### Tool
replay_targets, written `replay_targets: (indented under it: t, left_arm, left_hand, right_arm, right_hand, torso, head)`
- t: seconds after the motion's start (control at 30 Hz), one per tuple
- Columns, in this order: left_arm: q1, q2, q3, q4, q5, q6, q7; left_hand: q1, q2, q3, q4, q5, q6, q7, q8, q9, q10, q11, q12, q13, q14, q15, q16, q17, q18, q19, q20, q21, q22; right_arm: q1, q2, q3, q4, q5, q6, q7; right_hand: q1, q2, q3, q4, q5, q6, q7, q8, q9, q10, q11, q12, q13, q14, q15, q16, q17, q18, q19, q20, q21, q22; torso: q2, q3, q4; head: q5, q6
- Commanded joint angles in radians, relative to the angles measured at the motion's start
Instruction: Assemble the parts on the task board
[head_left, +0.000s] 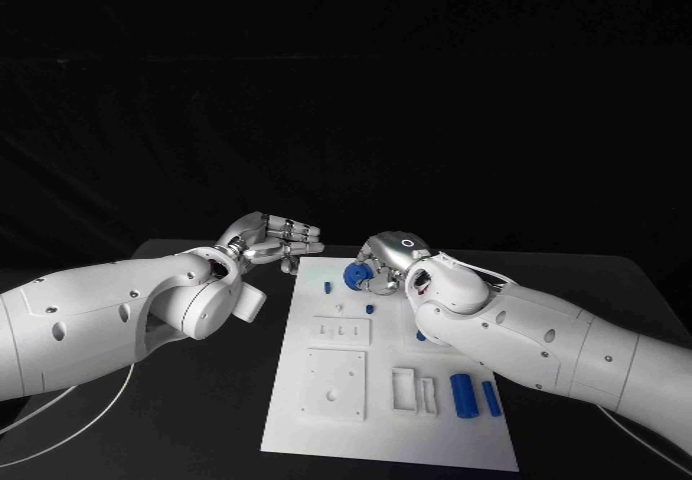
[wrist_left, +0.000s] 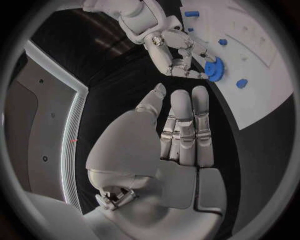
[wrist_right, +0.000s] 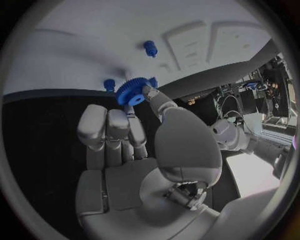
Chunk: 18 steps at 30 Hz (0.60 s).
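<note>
The black table (head_left: 188, 400) carries the white task board (head_left: 389, 440), a long plate lying lengthwise away from the robot in the middle of the table top. The left arm (head_left: 101, 320) lies beside the board's left edge, off the plate, and the right arm (head_left: 562, 345) crosses the board's right edge over its middle part.

The left hand (head_left: 274, 240) hangs over the table just off the board's far left corner. Its fingers (wrist_left: 187, 125) lie together and fairly straight, with nothing between them and the thumb; it holds nothing.

The right hand (head_left: 387, 255) is over the far end of the board. In the right wrist view its thumb tip touches the blue gear (wrist_right: 131, 91), which is held over the board's far edge, and the index finger reaches it too. The gear is truly pinched, not only touched by the thumb.

At the board's near right corner two blue cylinders (head_left: 463, 395) lie side by side. Near its far left part a small blue peg (head_left: 329, 288) stands, and another small blue piece (head_left: 371, 309) sits further towards the board's middle.
</note>
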Motion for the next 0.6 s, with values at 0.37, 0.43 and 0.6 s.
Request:
replay_targets:
  t: [0.37, 0.43, 0.6]
  left_arm:
    - [0.002, -0.003, 0.001, 0.005, -0.001, 0.012, 0.013]
    - [0.002, -0.003, 0.001, 0.006, -0.001, 0.011, 0.013]
    - [0.002, -0.005, 0.001, 0.005, -0.001, 0.01, 0.013]
  left_hand:
    - [0.005, 0.001, 0.002, -0.004, 0.006, -0.001, 0.005, -0.001, 0.0, 0.0, 0.001, 0.003, 0.001, 0.006, 0.002, 0.004, 0.001, -0.003, 0.008, 0.0, -0.006, 0.001]
    - [0.005, 0.001, 0.002, -0.004, 0.006, -0.001, 0.005, -0.001, 0.0, 0.0, 0.001, 0.003, 0.001, 0.006, 0.002, 0.004, 0.001, -0.003, 0.008, 0.0, -0.006, 0.001]
    - [0.005, 0.001, 0.002, -0.004, 0.006, -0.001, 0.005, -0.001, 0.0, 0.0, 0.001, 0.003, 0.001, 0.006, 0.002, 0.004, 0.001, -0.003, 0.008, 0.0, -0.006, 0.001]
  right_arm:
    - [-0.009, 0.02, -0.011, -0.036, -0.058, 0.003, 0.005]
    - [-0.01, 0.022, -0.012, -0.041, -0.061, 0.004, 0.004]
    - [-0.011, 0.023, -0.013, -0.047, -0.064, 0.005, 0.002]
  right_hand:
    - [0.001, -0.01, -0.003, 0.002, 0.0, 0.055, -0.011, 0.002, 0.0, -0.003, -0.001, -0.013, 0.03, -0.001, -0.006, -0.006, -0.004, -0.007, 0.064, -0.004, -0.008, 0.065]
    - [0.001, -0.01, -0.003, 0.002, 0.0, 0.055, -0.011, 0.002, 0.0, -0.003, -0.001, -0.013, 0.03, -0.001, -0.006, -0.006, -0.004, -0.007, 0.064, -0.004, -0.008, 0.065]
    - [-0.001, -0.011, -0.002, 0.002, -0.001, 0.052, -0.01, 0.001, 0.0, -0.004, -0.001, -0.017, 0.026, -0.001, -0.006, -0.009, -0.007, -0.007, 0.063, -0.003, -0.012, 0.062]
  torso:
    - [0.0, 0.0005, -0.0018]
    - [0.0, 0.0004, -0.0023]
    - [0.0, 0.001, -0.0031]
  head:
    - [-0.013, -0.01]
    - [-0.013, -0.01]
    - [-0.012, -0.01]
